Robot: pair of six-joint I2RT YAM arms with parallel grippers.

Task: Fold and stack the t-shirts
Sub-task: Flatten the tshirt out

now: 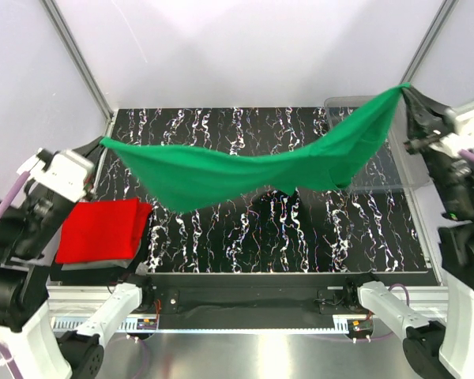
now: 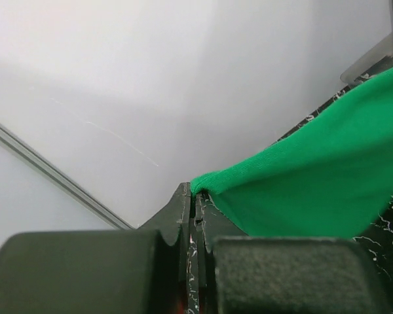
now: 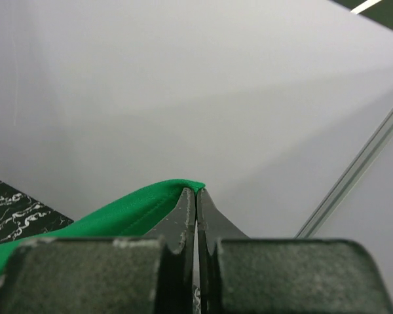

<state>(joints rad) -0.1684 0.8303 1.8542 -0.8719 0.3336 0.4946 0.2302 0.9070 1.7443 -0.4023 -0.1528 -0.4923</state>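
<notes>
The green t-shirt is held stretched above the tabletop. Its ends are clamped by the left pincer and right pincer.

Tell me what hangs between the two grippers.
Only the green t-shirt: the left gripper pinches one end, the right gripper the other, and the cloth sags between them above the table. The top view shows it.

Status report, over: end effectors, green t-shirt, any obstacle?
Left end effector and right end effector shut on green t-shirt. Stretched above table, middle sagging. Red t-shirt folded aside.
</notes>
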